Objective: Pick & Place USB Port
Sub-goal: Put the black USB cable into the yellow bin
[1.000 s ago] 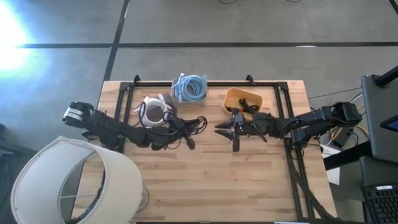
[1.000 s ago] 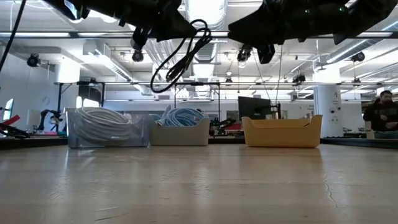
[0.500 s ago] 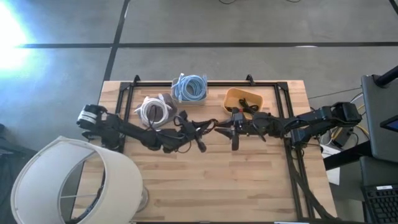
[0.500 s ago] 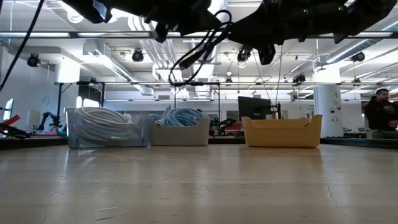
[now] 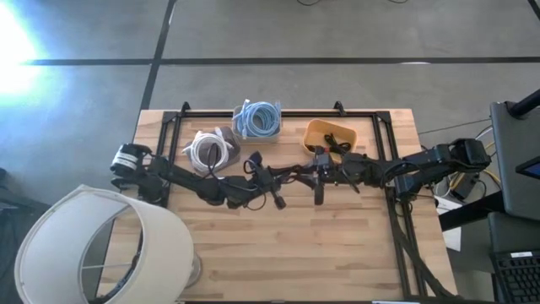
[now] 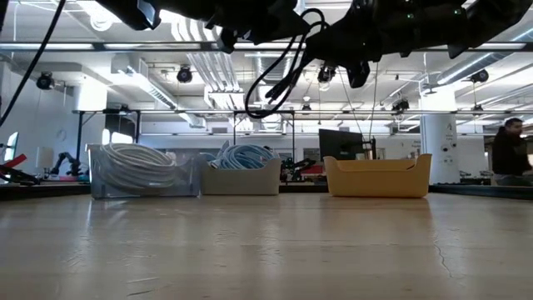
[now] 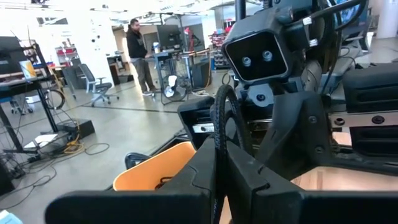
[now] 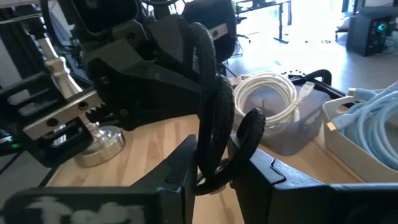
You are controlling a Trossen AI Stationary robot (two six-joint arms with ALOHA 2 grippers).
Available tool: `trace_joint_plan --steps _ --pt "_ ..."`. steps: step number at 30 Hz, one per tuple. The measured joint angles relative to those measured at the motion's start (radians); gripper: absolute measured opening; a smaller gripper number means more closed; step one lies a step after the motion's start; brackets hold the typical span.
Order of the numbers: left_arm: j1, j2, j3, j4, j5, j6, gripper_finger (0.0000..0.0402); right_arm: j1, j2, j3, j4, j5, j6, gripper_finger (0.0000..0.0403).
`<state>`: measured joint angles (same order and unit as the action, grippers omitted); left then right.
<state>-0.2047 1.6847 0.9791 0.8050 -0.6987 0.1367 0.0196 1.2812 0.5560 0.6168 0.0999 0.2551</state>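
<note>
A coil of black cable (image 5: 287, 173) hangs in the air above the middle of the table, between my two grippers. In the low view the black cable coil (image 6: 279, 75) droops well clear of the tabletop. My left gripper (image 5: 273, 180) reaches in from the table's left and is shut on the coil. My right gripper (image 5: 300, 175) comes level from the right, tip to tip with the left gripper, and its fingers close around the same coil. A yellow bin (image 5: 331, 135) with black cables in it stands just behind the right gripper. My left gripper (image 7: 219, 158) pinches the coil's strands (image 7: 219, 124) between its two fingers, coming level from the table's left. The loop stands up out of the fingers and is lifted clear of the table. My right gripper (image 8: 214, 171) has two strands of the loop (image 8: 212, 134) between its fingers, coming level from the table's right. The strands fill the gap between the fingers. The coil is clear of the table.
A clear bin of white cable (image 5: 207, 150) and a pale bin of blue cable (image 5: 257, 118) stand at the far edge beside the yellow bin. A black frame (image 5: 169, 127) borders the work area. A white lampshade (image 5: 101, 245) covers the near left corner. A person (image 6: 508, 154) is in the room behind.
My left gripper has carried the black cable coil toward the table's right, from beside the white-cable bin to the right gripper's tips. The coil has stayed in the air the whole way, and its loop now lies between the right fingers.
</note>
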Motion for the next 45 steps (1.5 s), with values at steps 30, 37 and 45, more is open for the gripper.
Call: trace_joint_plan --steps 30,37,45 --pt "0.002 0.0 -0.002 -0.179 -0.001 -0.018 0.0101 -0.001 -0.004 -0.001 -0.138 0.155 -0.054 0.0014" --pt "0.002 0.001 -0.002 -0.266 -0.028 -0.061 0.0139 -0.002 -0.043 0.022 -0.311 0.292 -0.096 0.0014" --pt "0.002 0.001 -0.003 -0.461 -0.035 -0.174 0.0136 -0.002 -0.176 0.253 -0.891 0.607 -0.071 0.0013"
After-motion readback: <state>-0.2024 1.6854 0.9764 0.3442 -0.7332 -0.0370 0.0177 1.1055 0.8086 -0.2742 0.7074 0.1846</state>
